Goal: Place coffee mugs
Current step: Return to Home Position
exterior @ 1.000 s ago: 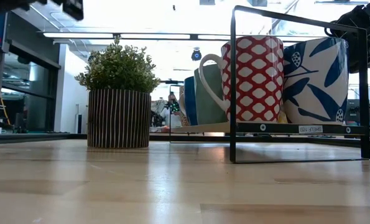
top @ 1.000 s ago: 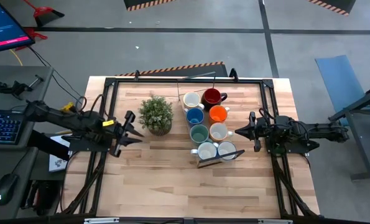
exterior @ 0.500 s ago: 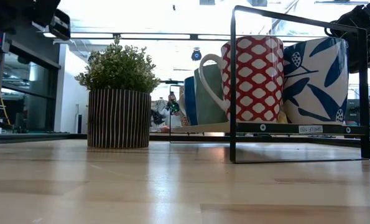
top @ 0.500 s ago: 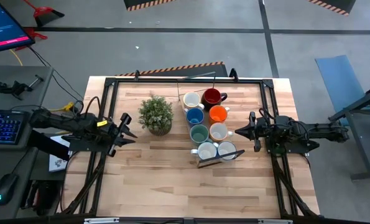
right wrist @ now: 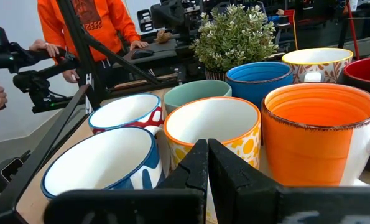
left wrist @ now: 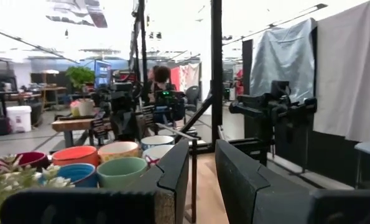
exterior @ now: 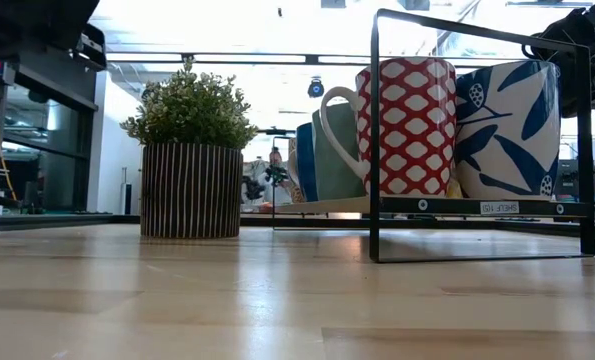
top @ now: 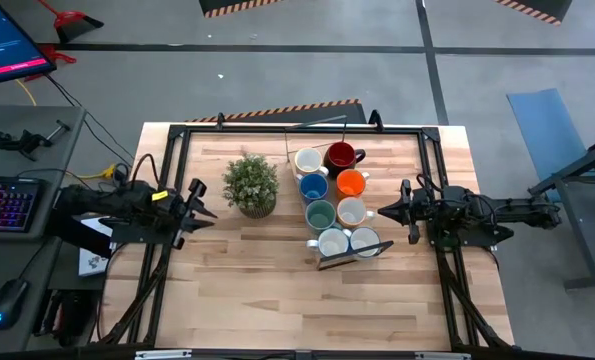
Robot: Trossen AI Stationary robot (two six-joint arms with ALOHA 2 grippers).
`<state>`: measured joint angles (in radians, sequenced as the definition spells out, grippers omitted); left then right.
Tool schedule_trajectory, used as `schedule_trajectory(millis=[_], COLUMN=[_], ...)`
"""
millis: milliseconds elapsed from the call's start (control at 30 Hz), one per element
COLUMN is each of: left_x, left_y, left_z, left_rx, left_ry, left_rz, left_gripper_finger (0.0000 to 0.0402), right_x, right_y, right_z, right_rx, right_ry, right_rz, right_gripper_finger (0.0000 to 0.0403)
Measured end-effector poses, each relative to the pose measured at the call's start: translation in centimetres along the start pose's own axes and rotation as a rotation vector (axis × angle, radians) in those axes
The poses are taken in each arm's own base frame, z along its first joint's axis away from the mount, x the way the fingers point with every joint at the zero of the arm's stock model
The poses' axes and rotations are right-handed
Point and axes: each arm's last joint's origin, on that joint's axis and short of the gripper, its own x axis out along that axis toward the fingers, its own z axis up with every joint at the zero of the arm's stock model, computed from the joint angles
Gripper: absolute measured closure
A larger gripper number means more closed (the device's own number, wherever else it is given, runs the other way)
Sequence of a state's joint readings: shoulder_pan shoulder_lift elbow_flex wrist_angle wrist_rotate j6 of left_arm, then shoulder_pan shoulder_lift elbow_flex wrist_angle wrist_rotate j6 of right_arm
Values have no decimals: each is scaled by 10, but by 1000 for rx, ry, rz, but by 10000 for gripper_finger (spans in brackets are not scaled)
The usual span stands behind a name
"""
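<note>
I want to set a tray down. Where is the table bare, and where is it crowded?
The broad part of the table on the low camera's side of the plant and the mugs is bare. Crowded: the far middle, where the mugs pack their rack, with the left claw by the plant and the right claw by the mugs.

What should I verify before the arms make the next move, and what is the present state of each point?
1. All eight mugs stand on the shelf in two rows: ok.
2. The left gripper is open and empty, beside the plant and apart from it: ok.
3. The right gripper is shut, empty and apart from the mugs: ok.
4. The red patterned mug and the blue patterned mug are upright: ok.
5. Their bases rest fully on the shelf board: cannot tell.
</note>
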<state>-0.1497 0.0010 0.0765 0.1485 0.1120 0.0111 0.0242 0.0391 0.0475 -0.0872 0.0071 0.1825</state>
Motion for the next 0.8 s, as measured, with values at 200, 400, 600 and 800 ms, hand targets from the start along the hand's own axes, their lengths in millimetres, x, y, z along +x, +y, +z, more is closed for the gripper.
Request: schedule_trajectory(millis=[200, 400, 600, 800], left_x=[0, 0, -1, -1], left_y=[4, 7, 8, 8], left_z=[-5, -15, -14, -14], left_rx=[14, 23, 10, 64], left_ry=[14, -14, -17, -16], left_rz=[-13, -27, -24, -20], left_gripper_finger=[330, 330, 330, 330], right_x=[0, 0, 0, 0], right_y=[0, 0, 0, 0], right_z=[0, 0, 0, 0], right_rx=[0, 0, 0, 0], right_ry=[0, 0, 0, 0], right_rz=[0, 0, 0, 0], right_gripper_finger=[402, 402, 402, 402])
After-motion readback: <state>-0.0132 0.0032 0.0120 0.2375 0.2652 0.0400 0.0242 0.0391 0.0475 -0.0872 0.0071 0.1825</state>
